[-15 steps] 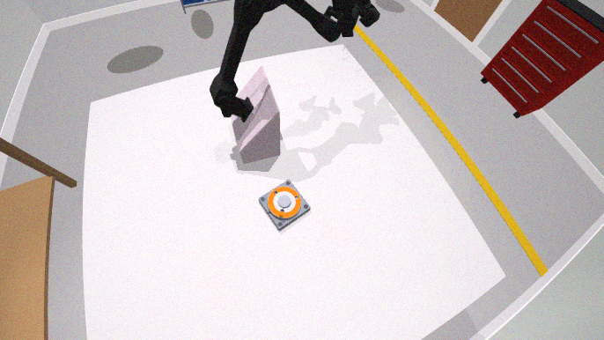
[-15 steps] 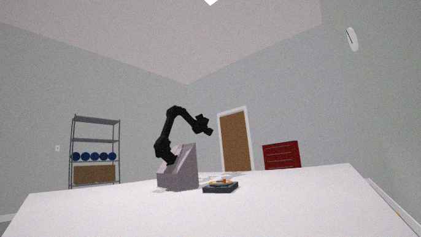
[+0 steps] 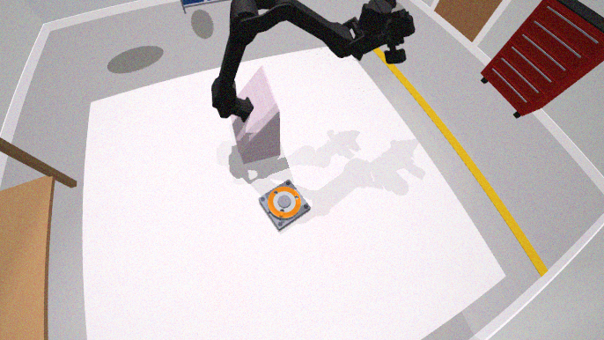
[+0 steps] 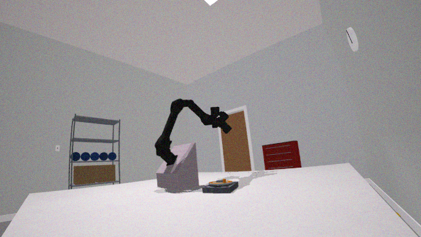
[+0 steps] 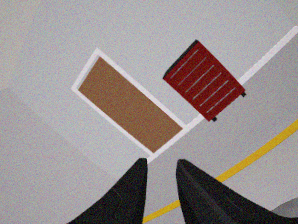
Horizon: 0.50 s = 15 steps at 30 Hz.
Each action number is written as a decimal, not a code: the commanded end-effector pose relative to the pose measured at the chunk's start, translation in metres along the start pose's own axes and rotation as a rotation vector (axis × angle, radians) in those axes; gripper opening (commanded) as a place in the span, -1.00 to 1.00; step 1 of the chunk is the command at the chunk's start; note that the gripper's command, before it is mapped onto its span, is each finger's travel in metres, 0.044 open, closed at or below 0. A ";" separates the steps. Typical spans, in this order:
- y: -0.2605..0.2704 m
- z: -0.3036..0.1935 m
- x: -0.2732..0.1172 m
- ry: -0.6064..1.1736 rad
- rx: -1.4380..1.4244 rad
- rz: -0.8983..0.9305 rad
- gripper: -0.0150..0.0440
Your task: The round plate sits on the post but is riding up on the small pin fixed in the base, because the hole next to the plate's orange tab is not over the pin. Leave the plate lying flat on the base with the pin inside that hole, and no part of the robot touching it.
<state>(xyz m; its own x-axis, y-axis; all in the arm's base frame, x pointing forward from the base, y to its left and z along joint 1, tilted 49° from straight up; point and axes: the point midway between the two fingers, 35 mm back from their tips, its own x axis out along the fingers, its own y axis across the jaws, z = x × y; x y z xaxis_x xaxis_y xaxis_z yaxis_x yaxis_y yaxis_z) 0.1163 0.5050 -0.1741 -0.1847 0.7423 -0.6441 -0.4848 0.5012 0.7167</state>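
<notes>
Arm riding high, hand nearly pressed together on nothing, plate waiting untouched on the worktop.

Left to right: one shelf rack [image 4: 94,153], one wedge mount [image 3: 260,128], one base [image 3: 284,204] carrying one orange-ringed plate [image 3: 284,202] around one post [image 3: 284,201], one hand [image 4: 226,128], one door [image 4: 236,142], one red cabinet [image 3: 543,55]. The hand is pointing away from the plate, well apart from it. Likely best: swinging over the plate, descending vertically, locating the orange tab before nudging the plate round; pin and hole are too small to tell.
</notes>
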 end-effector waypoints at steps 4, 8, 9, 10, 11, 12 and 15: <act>-0.082 0.071 -0.061 -0.144 0.122 -0.316 -0.49; -0.139 0.098 -0.115 -0.194 0.211 -0.537 -0.49; -0.152 0.102 -0.130 -0.201 0.232 -0.591 -0.49; -0.156 0.103 -0.134 -0.203 0.237 -0.604 -0.49; -0.165 0.105 -0.145 -0.206 0.253 -0.644 -0.49; -0.181 0.108 -0.165 -0.210 0.280 -0.711 -0.49; -0.217 0.109 -0.218 -0.203 0.349 -0.880 -0.49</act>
<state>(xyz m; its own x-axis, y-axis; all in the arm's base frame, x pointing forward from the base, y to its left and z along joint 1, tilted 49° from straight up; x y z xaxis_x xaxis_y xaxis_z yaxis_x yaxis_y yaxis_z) 0.3271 0.3307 -0.1736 0.2607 0.2261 -0.9386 -0.1704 0.9677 0.1858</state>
